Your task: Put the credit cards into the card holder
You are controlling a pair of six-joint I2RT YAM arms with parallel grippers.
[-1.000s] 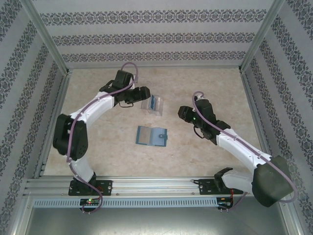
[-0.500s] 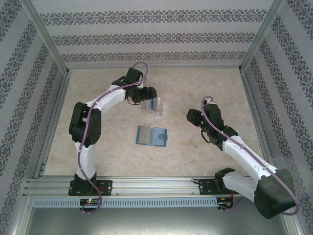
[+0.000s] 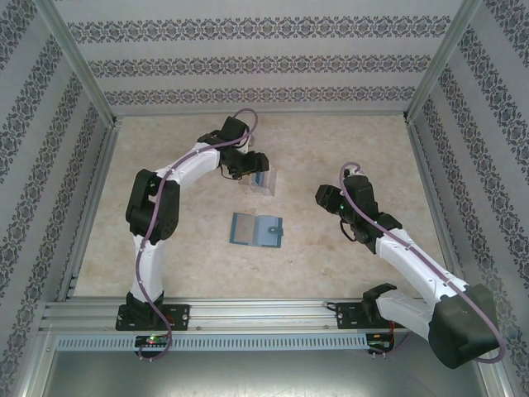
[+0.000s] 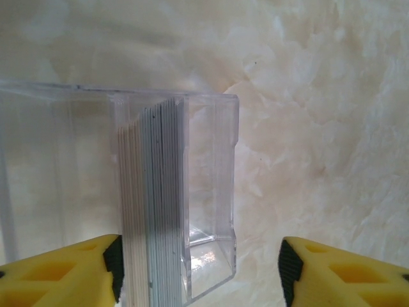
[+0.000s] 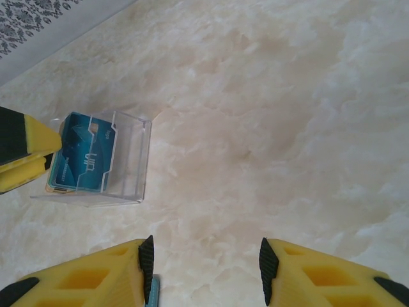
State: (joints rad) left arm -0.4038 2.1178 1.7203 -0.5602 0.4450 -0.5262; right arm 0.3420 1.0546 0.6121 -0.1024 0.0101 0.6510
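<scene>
Patterned walls (image 3: pixel 264 62) close round a pale marbled table (image 3: pixel 347 141). Toward its far middle stands the clear holder (image 3: pixel 259 179). Cards (image 4: pixel 153 204) sit upright inside it, packed edge-on in the left wrist view. The front one is a blue card (image 5: pixel 82 161), seen through the clear wall in the right wrist view. Whether an orange one is among them I cannot tell.

The left gripper (image 3: pixel 250 165) is at the holder's far-left end, jaws spread. One finger (image 4: pixel 64 272) sits by the card stack, touching or not I cannot tell. The other stands clear of the holder's end wall, with bare table between.

The right gripper (image 3: pixel 324 197) hangs well right of the holder, jaws spread over bare table, pinching nothing. A blue-grey wallet (image 3: pixel 256 231) lies flat on the holder's near side, apart from it.
</scene>
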